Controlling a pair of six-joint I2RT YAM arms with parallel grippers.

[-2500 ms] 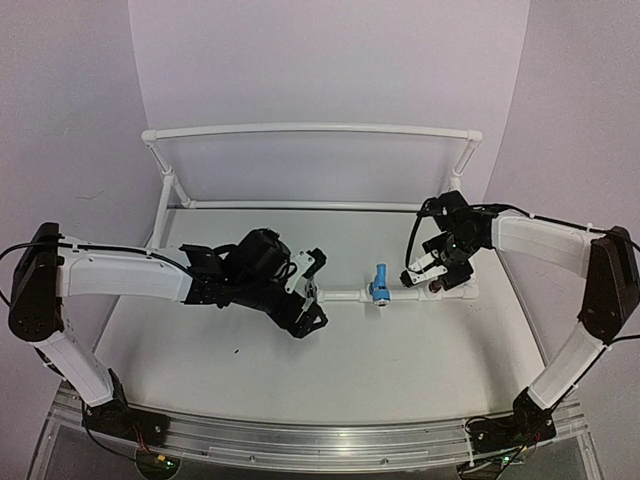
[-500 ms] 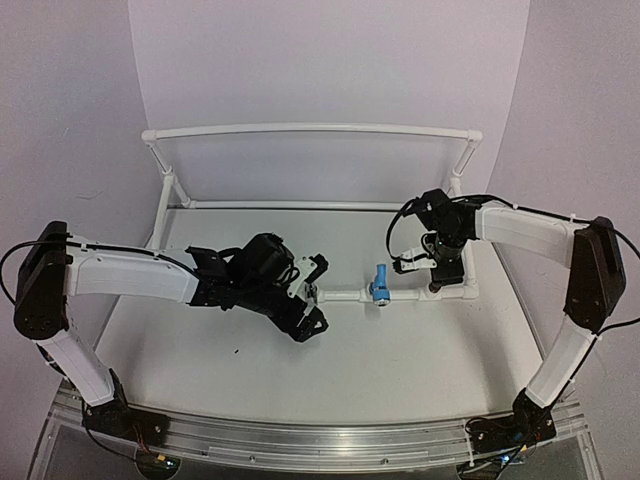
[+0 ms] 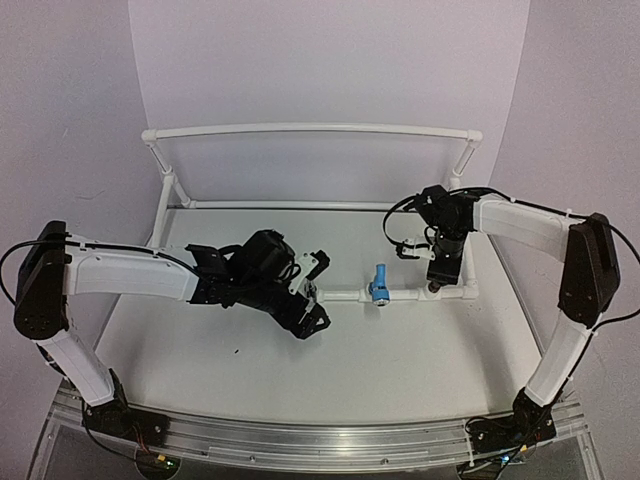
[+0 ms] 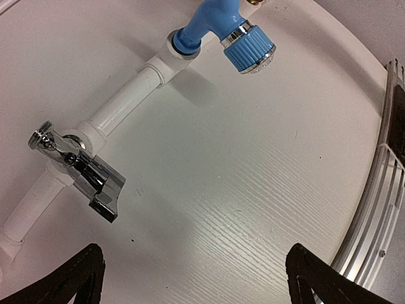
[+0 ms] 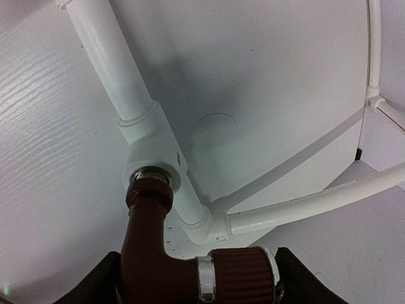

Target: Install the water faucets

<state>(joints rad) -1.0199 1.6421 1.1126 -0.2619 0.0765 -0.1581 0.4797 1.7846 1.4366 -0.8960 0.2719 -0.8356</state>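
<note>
Gripping the red-brown tap (image 5: 147, 244) in my right gripper (image 5: 199, 282), its end at the white pipe socket (image 5: 166, 166) — my left gripper (image 4: 193, 278) spread wide

We are looking at a white table (image 3: 400, 350) whose top is showing a faint grain and whose near edge is running along a metal rail (image 3: 320, 440). A white pipe frame (image 3: 300, 205) is lying directly on it. Its back bar and a short near run (image 3: 345, 295) are keeping low along the surface, while its top bar (image 3: 310, 129) is standing raised on slanted posts at the rear. A small dark speck (image 3: 235, 351) is sitting on the top toward the left front, apart from the frame.
</note>
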